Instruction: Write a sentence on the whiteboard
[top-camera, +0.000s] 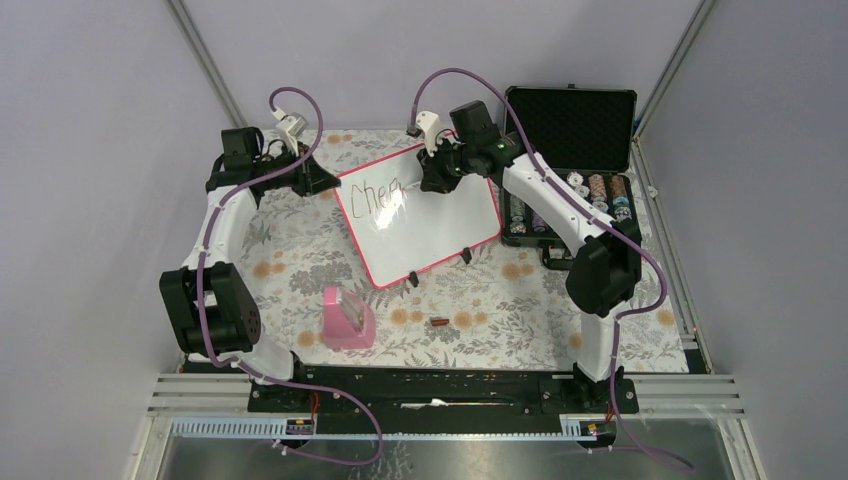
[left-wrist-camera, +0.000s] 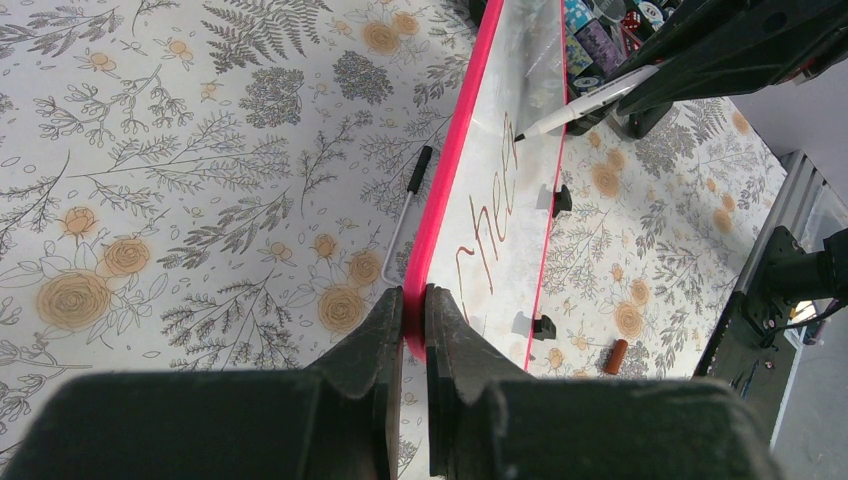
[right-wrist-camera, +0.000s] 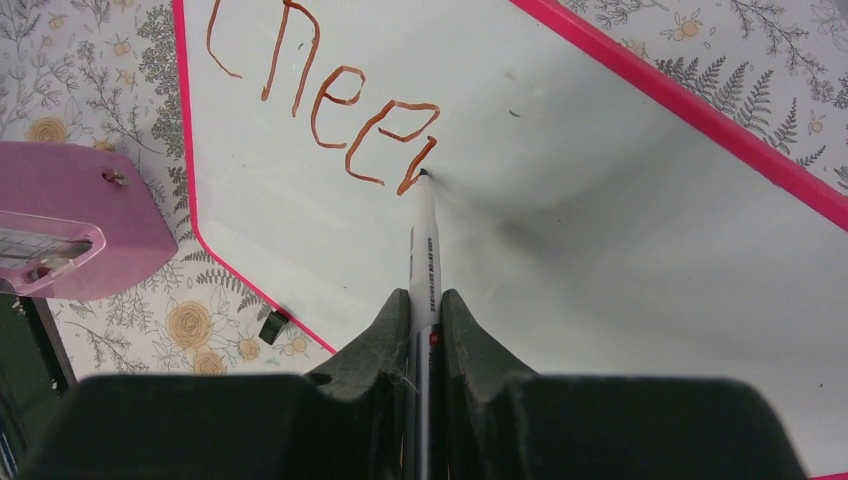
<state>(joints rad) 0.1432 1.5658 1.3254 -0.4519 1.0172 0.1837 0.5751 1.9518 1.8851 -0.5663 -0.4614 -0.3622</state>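
Top external view: the whiteboard (top-camera: 420, 215) lies askew toward the far edge of the table (top-camera: 300, 250), at its middle, with its two black feet on the long edge facing the near side. The left gripper (left-wrist-camera: 413, 300) is closed tight on the pink frame at the board's far-left end. The right gripper (right-wrist-camera: 425, 305) is clamped on a white marker (right-wrist-camera: 423, 240) whose dark tip touches the glossy surface. The sentence (right-wrist-camera: 330, 95) so far reads roughly "Chee" plus a partly drawn letter, in reddish-brown strokes near the board's left end, and the tip rests at the last stroke. A black case (top-camera: 570, 125) stands open at the table's far-right corner. A pink box (top-camera: 348, 318) and a small brown cap (top-camera: 438, 322) sit near the near edge.
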